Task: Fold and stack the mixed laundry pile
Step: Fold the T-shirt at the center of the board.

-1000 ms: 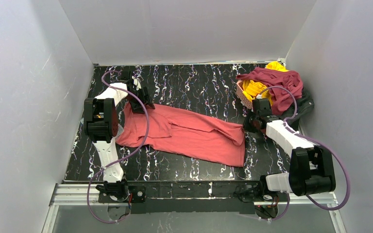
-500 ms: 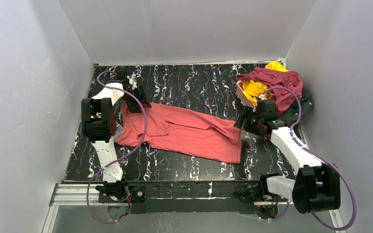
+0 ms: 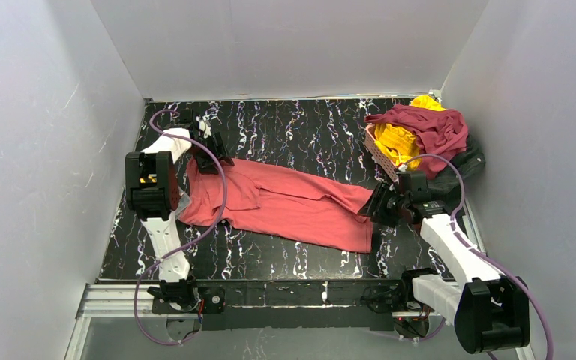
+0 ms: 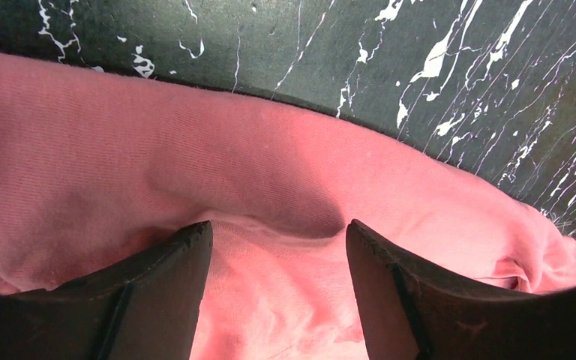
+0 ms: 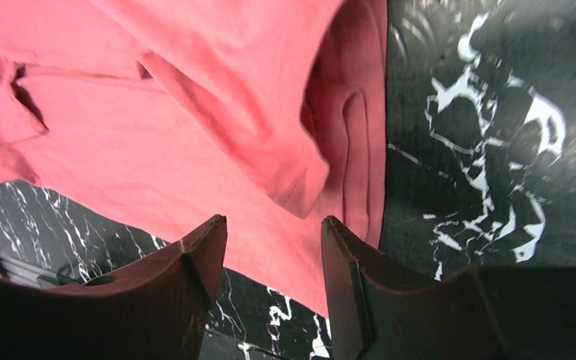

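Pink basket (image 3: 379, 154): yellow cloth (image 3: 399, 141), maroon cloth (image 3: 431, 127), apparently; both jaws wide over salmon shirt (image 3: 292, 206).

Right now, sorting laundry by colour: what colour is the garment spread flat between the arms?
The spread garment is plain salmon-red, clearest in the top external view.

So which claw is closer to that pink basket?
The right. The right gripper is just below the basket in the top view; the left gripper is far across the table.
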Action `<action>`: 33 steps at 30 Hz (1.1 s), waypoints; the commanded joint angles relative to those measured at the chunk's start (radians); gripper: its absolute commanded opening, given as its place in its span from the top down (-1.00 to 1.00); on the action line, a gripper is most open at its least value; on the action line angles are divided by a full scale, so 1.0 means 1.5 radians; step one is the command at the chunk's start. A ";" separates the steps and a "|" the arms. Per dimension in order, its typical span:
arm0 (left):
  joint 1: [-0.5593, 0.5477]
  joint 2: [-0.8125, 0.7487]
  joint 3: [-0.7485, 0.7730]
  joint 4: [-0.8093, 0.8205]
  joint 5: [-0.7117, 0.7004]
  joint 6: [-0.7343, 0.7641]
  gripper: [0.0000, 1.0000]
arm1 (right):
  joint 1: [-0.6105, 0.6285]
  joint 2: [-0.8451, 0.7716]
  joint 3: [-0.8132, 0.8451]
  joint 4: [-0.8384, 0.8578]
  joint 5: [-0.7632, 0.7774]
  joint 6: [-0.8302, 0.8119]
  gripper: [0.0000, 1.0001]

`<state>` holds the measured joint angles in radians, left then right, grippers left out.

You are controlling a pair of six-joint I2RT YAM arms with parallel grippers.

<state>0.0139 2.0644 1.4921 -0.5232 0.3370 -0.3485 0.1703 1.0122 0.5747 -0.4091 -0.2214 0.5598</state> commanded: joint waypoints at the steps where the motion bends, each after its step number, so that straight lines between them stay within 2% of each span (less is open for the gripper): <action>1: 0.010 -0.056 -0.025 0.003 -0.030 0.007 -0.30 | 0.002 0.003 -0.029 0.014 -0.039 0.018 -0.11; 9: 0.000 -0.193 -0.124 0.021 0.005 -0.026 -0.34 | 0.008 0.038 -0.024 0.018 -0.026 -0.009 -0.12; 13: -0.037 -0.252 -0.187 0.044 0.048 -0.048 -0.35 | 0.010 0.055 -0.011 0.027 -0.020 -0.015 -0.06; 16: -0.059 -0.266 -0.225 0.046 0.074 -0.053 -0.35 | 0.011 0.075 -0.007 0.041 -0.020 -0.020 -0.01; 21: -0.110 -0.250 -0.238 0.024 0.059 -0.032 -0.35 | 0.012 0.105 0.002 0.066 -0.025 -0.026 0.10; 25: -0.119 -0.212 -0.224 0.011 0.050 -0.025 -0.34 | 0.011 0.117 0.022 0.068 -0.021 -0.033 0.29; 28: -0.119 -0.186 -0.218 0.006 0.043 -0.019 -0.35 | 0.011 0.127 0.044 0.067 -0.019 -0.042 0.55; 31: -0.119 -0.158 -0.204 -0.014 0.022 -0.004 -0.34 | 0.011 0.144 0.076 0.054 -0.002 -0.059 0.90; 33: -0.119 -0.138 -0.190 -0.035 -0.013 0.012 -0.34 | 0.011 0.159 0.107 0.042 0.014 -0.085 0.97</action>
<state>-0.1673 1.8248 1.1549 -0.4950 0.3923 -0.3851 0.1848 1.2201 0.6353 -0.3439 -0.2367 0.4988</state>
